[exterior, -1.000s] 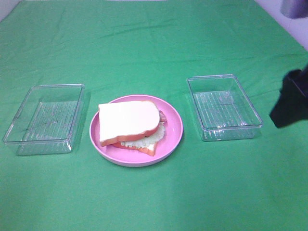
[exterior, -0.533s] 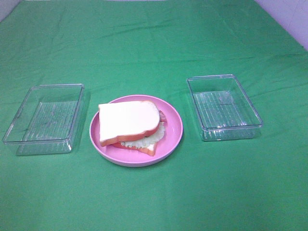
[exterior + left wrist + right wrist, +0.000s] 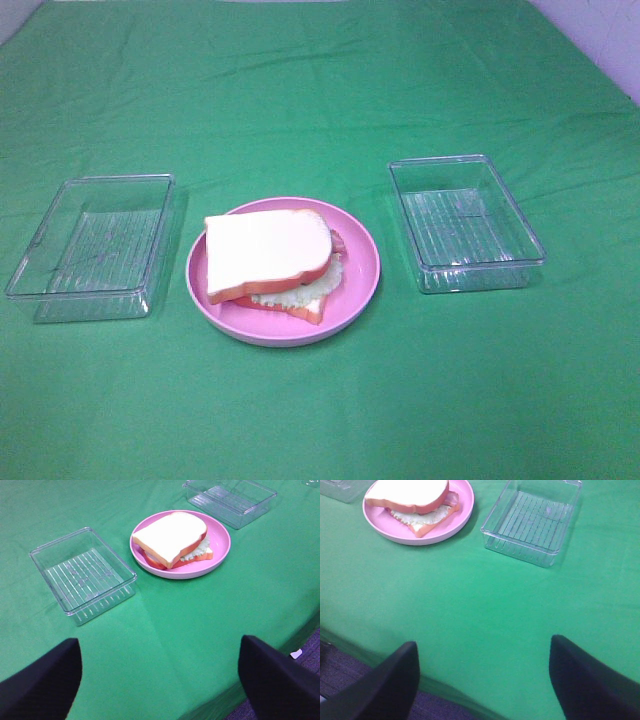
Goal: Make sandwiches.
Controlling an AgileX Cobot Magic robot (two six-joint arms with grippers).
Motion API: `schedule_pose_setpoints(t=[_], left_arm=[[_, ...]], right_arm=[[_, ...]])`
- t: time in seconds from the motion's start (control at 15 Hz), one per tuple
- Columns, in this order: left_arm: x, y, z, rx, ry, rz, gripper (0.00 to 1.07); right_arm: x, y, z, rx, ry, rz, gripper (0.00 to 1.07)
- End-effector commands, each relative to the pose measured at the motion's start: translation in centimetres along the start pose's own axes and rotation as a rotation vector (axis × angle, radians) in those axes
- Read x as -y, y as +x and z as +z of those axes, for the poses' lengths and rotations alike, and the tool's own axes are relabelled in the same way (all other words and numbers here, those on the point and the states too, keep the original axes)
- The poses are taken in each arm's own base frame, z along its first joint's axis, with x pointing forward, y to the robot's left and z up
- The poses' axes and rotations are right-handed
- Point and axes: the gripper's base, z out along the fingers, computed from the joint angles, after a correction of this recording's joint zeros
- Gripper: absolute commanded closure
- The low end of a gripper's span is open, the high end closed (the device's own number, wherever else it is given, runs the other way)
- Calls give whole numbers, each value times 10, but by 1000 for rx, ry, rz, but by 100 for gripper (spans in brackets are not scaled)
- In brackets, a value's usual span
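On the left of the green tabletop (image 3: 320,90) stands a clear plastic tray (image 3: 92,245) with a ribbed floor; nothing lies in it. Between this left tray and the tabletop's left edge there is a band of bare green cloth, and much open cloth lies in front and behind.

Just beside it, in the middle, is the pink plate (image 3: 360,270). The sandwich (image 3: 268,262) rests on this plate: a white bread slice with orange-brown crust on top, pale lettuce (image 3: 310,290) and a reddish strip showing at the side, and a second slice under them. The top slice sits a little askew over the lower one.

To the right, apart from the plate, stands the second clear tray (image 3: 465,222), also with nothing inside. Right of it the cloth runs free to the tabletop's edge.

The left tool (image 3: 159,680) is above the near edge of the tabletop, its two dark fingers spread wide and holding nothing. The right tool (image 3: 484,680) is also over the near edge, fingers wide apart and holding nothing. Both are well apart from the sandwich.
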Motion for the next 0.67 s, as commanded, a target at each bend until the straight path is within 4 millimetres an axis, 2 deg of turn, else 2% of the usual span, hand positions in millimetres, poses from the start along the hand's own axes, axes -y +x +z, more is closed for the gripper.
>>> schedule_pose_setpoints(t=[0.07, 0.47, 0.67], left_arm=[[0, 1, 1, 13, 3, 1, 26], [0, 1, 0, 13, -13, -8, 26], [1, 1, 0, 12, -173, -84, 26]], right_arm=[[0, 2, -1, 18, 10, -18, 38], [0, 2, -2, 20, 8, -17, 38], [0, 2, -1, 20, 17, -9, 38]])
